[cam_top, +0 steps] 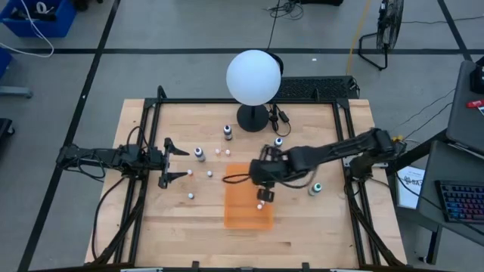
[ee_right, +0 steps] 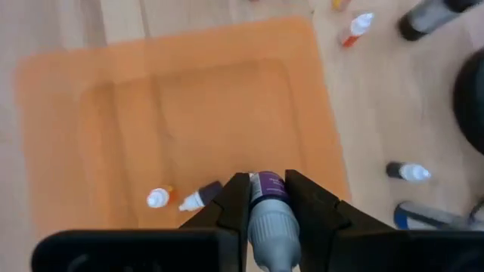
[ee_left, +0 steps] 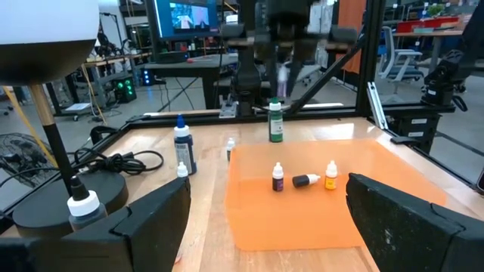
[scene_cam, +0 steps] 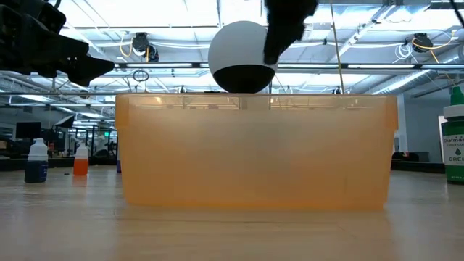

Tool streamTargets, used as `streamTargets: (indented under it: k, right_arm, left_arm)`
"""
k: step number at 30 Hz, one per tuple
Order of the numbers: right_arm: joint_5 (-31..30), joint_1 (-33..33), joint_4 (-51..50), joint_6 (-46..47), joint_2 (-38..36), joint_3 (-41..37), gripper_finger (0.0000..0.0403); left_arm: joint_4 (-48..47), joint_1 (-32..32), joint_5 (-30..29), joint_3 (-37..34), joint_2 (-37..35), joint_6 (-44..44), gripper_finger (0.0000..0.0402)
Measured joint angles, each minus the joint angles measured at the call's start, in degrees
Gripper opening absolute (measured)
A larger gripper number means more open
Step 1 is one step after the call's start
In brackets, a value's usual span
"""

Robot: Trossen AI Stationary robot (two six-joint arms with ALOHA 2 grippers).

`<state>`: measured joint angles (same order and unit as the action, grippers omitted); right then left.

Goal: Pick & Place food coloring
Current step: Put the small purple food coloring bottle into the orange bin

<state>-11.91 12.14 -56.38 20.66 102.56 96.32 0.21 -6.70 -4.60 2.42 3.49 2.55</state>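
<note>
The food coloring bottles are scattered on the wooden table: dark ones with white tops [cam_top: 200,154] [cam_top: 228,132], a blue-topped one [cam_top: 278,141], a green-topped one [cam_top: 316,187] and tiny whitish ones [cam_top: 190,173]. A few tiny bottles [ee_left: 306,180] lie or stand in the orange tray [cam_top: 240,215]. My right gripper [cam_top: 265,190] hangs over the tray, shut on a purple-labelled bottle [ee_right: 266,189]. My left gripper [cam_top: 178,162] waits open near the table's left side, touching nothing. My right gripper pinches the purple-labelled bottle by its body [ee_right: 266,183] between the two fingers [ee_right: 236,200], coming from above and pointing down. The bottle stands along the fingers with its grey cap [ee_right: 269,230] toward the wrist. It is lifted clear above the tray floor.
A big white globe lamp [cam_top: 254,77] on a black base [cam_top: 252,118] stands at the table's far side with a cable beside it. The tray's wall [scene_cam: 254,152] fills the low view. A black frame rail [cam_top: 344,151] edges the table.
</note>
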Motion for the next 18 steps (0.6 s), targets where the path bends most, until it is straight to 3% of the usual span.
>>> streamTargets:
  k: [3,10,18]
  right_arm:
    - [0.48,-1.78,-3.5,-3.66,5.66,3.57,0.0057]
    - [6.23,-6.03,-3.16,-7.45,13.92,2.93,0.0056]
    - [6.42,-9.21,1.24,-9.84,16.66,0.14,0.0056]
  left_arm:
    - [-0.02,0.0,0.02,0.0,0.0,0.0,0.0351]
    - [-0.02,0.0,0.0,0.0,0.0,0.0,0.0351]
    - [-0.02,0.0,0.0,0.0,0.0,0.0,0.0351]
